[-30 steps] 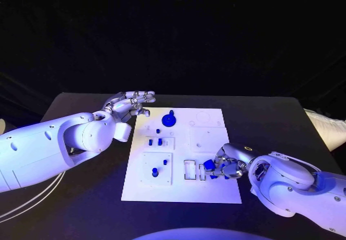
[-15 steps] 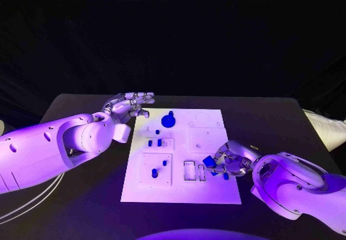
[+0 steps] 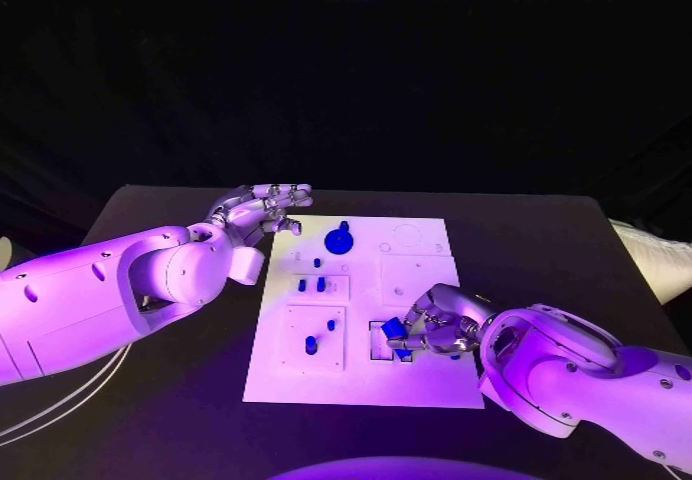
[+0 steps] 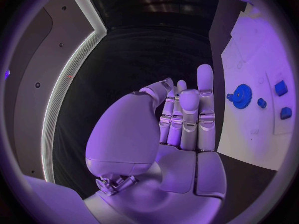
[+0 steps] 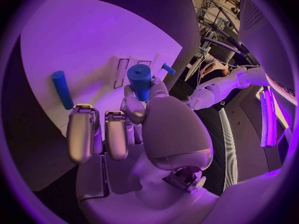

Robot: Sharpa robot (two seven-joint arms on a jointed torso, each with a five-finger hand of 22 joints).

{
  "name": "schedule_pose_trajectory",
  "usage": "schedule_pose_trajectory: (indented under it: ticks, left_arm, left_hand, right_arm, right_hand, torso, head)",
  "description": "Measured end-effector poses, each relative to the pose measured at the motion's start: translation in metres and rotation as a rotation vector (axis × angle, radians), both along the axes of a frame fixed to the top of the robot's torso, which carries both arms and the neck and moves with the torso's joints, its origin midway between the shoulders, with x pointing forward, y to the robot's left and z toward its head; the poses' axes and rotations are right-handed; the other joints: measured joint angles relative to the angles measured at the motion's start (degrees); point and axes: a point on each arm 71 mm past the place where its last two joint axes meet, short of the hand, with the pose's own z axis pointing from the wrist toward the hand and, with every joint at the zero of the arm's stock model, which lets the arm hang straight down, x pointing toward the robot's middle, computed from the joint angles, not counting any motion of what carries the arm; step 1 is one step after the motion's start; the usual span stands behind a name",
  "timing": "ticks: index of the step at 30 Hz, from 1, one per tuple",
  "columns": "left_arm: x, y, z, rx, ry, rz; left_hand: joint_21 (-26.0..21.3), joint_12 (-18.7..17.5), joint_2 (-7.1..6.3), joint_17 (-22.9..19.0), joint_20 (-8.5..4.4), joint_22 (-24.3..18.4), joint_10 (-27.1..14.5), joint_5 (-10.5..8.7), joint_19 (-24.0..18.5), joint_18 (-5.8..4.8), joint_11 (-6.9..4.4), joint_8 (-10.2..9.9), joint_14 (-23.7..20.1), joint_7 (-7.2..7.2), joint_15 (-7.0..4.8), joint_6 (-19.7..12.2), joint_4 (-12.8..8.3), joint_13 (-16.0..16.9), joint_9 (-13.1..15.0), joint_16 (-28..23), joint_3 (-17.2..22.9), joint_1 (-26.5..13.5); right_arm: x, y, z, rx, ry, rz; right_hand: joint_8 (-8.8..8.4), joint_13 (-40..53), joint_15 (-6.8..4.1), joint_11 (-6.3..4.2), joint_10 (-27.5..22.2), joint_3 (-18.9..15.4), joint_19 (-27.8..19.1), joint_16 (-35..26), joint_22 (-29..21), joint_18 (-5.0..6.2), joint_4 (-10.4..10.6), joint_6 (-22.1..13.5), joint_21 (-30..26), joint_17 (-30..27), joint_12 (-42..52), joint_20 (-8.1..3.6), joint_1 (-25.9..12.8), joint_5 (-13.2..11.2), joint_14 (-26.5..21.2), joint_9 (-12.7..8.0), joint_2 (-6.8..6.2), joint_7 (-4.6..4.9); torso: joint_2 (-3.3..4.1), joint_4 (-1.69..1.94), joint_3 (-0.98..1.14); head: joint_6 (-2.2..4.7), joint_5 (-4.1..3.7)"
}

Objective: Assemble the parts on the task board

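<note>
Gripping hand: the right hand (image 3: 433,325) sits low and right of centre in the head view, fingers closed round a blue cylindrical part (image 5: 139,80).
Held part: in the right wrist view the cylinder stands pinched between thumb and a fingertip (image 5: 132,109), its rounded top rising above them; the other fingers hang curled beside it.
Part against board: in the head view a blue piece (image 3: 392,328) shows at the fingers, over the slotted block (image 3: 384,340) near the lower middle of the task board (image 3: 433,385).
Loose part: a blue rod (image 5: 62,89) lies flat on the white plate at the left of the right wrist view, apart from the hand.
Board centre: small blue parts stand in the left-hand blocks, two (image 3: 310,344) lower and a pair (image 3: 312,285) above them.
Gear: a blue gear (image 3: 338,240) rests near the board's top edge, well apart from the right hand.
Far hand: the left hand (image 3: 264,208) hovers at the board's upper left corner, fingers straight and close together, holding nothing; in its wrist view the gear (image 4: 240,92) lies to the right of the fingers.
</note>
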Motion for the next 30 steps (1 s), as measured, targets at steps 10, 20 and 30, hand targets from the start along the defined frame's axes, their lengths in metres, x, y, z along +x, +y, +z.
schedule_pose_trajectory:
  ticks: [10, 20, 30]
  left_arm:
    - [0.0, -0.001, 0.0, 0.004, -0.002, -0.005]
    - [-0.001, -0.001, 0.0, 0.011, -0.006, -0.012]
    - [-0.001, -0.002, 0.001, 0.012, -0.008, -0.02]
  left_hand:
    - [0.0, 0.3, 0.0, -0.1, 0.0, 0.0, 0.0, 0.0, 0.0, 0.0, 0.0, 0.0, -0.2, 0.0, -0.15, 0.0, -0.1, 0.0, 0.0, 0.0, -0.1, 0.0]
    - [0.0, 0.6, 0.0, -0.3, 0.0, -0.1, -0.2, 0.0, 0.0, 0.0, 0.21, 0.0, -0.2, 0.21, -0.15, -0.2, -0.2, 0.0, -0.1, 0.0, -0.2, 0.0]
    - [-0.3, 0.8, -1.0, -0.7, 0.0, -0.3, -0.6, 0.0, 0.0, 0.0, 0.2, 0.0, -0.3, 0.21, 0.05, -0.2, 0.4, 0.0, -0.1, 0.0, -0.7, -1.0]
  right_arm:
    - [0.002, 0.013, -0.004, -0.025, 0.004, 0.032]
    - [0.004, 0.016, -0.003, -0.072, -0.046, 0.065]
    - [0.007, 0.014, -0.002, -0.108, -0.088, 0.072]
  right_hand:
    - [0.85, -0.2, -0.21, -0.41, 0.0, -1.1, 0.0, 0.0, -0.2, 0.0, 0.2, 0.5, 0.0, 0.0, -1.1, 0.0, -1.8, 0.0, 0.2, 0.8, 0.26, -0.49]
    - [1.3, -1.6, -0.42, -0.71, -0.3, -3.5, -0.2, -0.3, -0.8, 0.0, 0.3, 1.0, -0.2, 0.0, -4.0, -0.22, -6.4, -4.1, 0.0, 2.4, -0.24, -1.01]
    - [1.31, -5.2, -0.42, -0.66, -2.4, -0.3, -1.0, -2.3, -3.5, 0.0, 0.5, 0.2, -2.3, 0.0, -10.4, -0.51, -15.4, -15.3, 0.0, 3.9, -7.75, -0.18]
  torso:
    - [0.01, -0.12, -0.01]
    - [0.04, -0.12, 0.07]
    - [0.01, -0.16, 0.07]
  head:
    - [-0.12, 0.35]
    - [-0.05, 0.42]
    - [-0.12, 0.32]
